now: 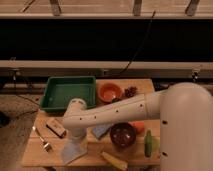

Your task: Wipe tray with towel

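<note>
Tray [69,91] is the green one you see at the back left of the wooden table [31,156], shallow and rectangular, with its floor showing bare green. The towel [74,151] lies well apart from it, a pale grey-blue cloth spread flat at the front left of the table, near the front edge. Your arm reaches in from the right, bends just in front of the tray's near rim and drops down, so the gripper [78,139] sits right at the towel's upper edge. The end of the arm covers it from this camera, so you cannot tell whether it has hold of the cloth or only hangs above it. Left of the towel you have a fork [43,141] and, behind that, a small brown block [56,127]. A second patch of blue-grey cloth [101,131] peeks out under the arm, just beside a dark bowl [123,135]. Behind the arm, to the right of the tray, stand an orange bowl [110,92] and a dark, spiky cone-like thing [131,91]. At the front right lie a banana [114,161] and a green vegetable [149,145].
</note>
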`<state>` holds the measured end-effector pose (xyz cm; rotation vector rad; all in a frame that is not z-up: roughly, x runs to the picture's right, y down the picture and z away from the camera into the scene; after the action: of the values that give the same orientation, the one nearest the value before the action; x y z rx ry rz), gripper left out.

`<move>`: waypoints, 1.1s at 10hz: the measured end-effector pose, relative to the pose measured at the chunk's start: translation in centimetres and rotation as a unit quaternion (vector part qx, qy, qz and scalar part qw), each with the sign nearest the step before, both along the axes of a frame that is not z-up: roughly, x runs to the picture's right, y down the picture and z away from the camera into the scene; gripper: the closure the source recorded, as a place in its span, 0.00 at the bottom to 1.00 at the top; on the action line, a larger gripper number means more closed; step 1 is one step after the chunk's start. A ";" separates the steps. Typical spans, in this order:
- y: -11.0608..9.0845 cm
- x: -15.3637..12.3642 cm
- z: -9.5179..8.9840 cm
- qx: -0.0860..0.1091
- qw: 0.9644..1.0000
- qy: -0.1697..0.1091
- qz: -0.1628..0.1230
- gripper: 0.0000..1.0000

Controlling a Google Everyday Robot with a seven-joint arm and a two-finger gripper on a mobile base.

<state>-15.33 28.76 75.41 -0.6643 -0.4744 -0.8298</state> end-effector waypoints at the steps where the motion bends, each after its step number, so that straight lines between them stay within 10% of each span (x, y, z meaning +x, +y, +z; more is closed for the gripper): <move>1: 0.2 -0.2 0.5 0.002 1.000 0.000 -0.003 0.35; 6: 1.4 -1.4 2.2 0.015 1.000 0.000 -0.025 0.40; 11: 0.5 -0.8 1.6 0.017 0.999 0.003 -0.027 0.92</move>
<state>-16.16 29.29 76.99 -0.6494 -0.4381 -0.8848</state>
